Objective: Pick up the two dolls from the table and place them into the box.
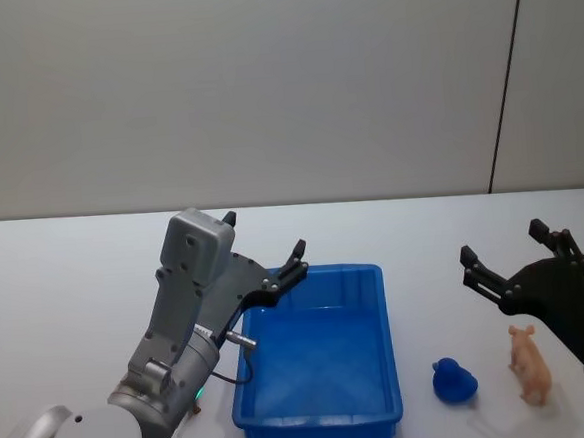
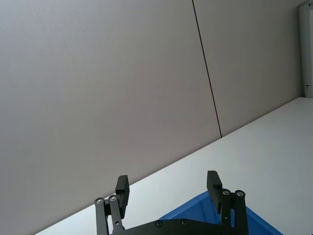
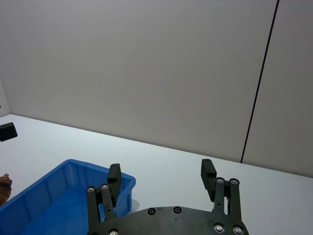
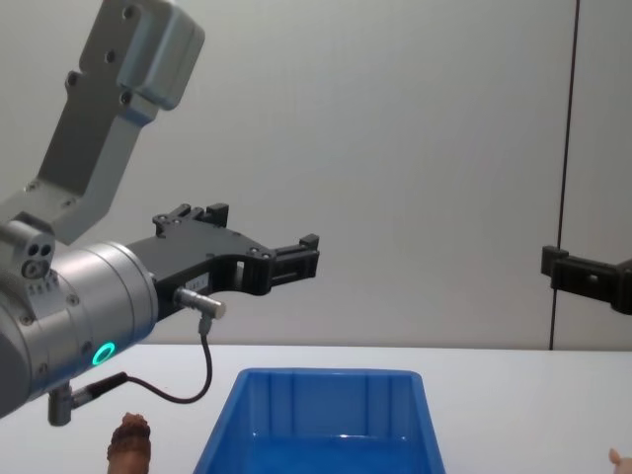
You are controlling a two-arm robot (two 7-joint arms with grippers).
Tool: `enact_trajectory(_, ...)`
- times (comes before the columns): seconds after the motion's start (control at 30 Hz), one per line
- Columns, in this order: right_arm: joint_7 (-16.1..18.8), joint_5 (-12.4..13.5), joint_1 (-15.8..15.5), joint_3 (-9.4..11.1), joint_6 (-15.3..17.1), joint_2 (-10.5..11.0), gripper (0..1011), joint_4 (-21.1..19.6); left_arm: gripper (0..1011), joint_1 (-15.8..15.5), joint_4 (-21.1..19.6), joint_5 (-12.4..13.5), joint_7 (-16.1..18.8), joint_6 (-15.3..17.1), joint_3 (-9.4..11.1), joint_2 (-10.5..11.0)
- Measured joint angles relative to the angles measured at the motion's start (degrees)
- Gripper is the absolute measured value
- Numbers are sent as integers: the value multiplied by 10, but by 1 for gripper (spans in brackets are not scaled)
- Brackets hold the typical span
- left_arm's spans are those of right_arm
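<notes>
- The white table [image 1: 57, 296] is smooth and matte. It fills the lower half of the head view and meets a plain grey wall behind.
- The left arm rises from the lower left of the head view, its casing silver-grey. The left gripper [image 1: 263, 235] is black and hangs in the air above the upper left corner of the box. Its jaws are spread wide, and its wrist view shows wall, table and a corner of the box through the gap.
- The box [image 1: 316, 271] is a bright blue rectangular plastic bin with a thick rim and ribbed walls. It sits at the bottom centre of the head view. Its glossy blue floor shows bare from wall to wall.
- The right gripper [image 1: 502, 243] is also black and is held up at the right edge of the head view, to the right of the box. Its jaws stand wide apart and grip nothing.
- The pink doll [image 1: 530, 363] is a small pale figure with stubby limbs. It rests on the table in the lower right of the head view, below the right gripper's jaws and well apart from them.
- The blue toy [image 1: 453, 380] is rounded and glossy. It lies between the box and the pink doll, touching neither.
- The brown doll [image 4: 129, 441] is rough-textured. It stands on the table at the bottom left of the chest view, just left of the box and far below the left gripper's jaws.
</notes>
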Motion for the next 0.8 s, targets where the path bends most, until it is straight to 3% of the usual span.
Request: enact_trajectory(0.8, 0, 0, 0, 0, 0, 0, 1001, 0, 1001, 0, 0, 0, 0, 0, 0, 0)
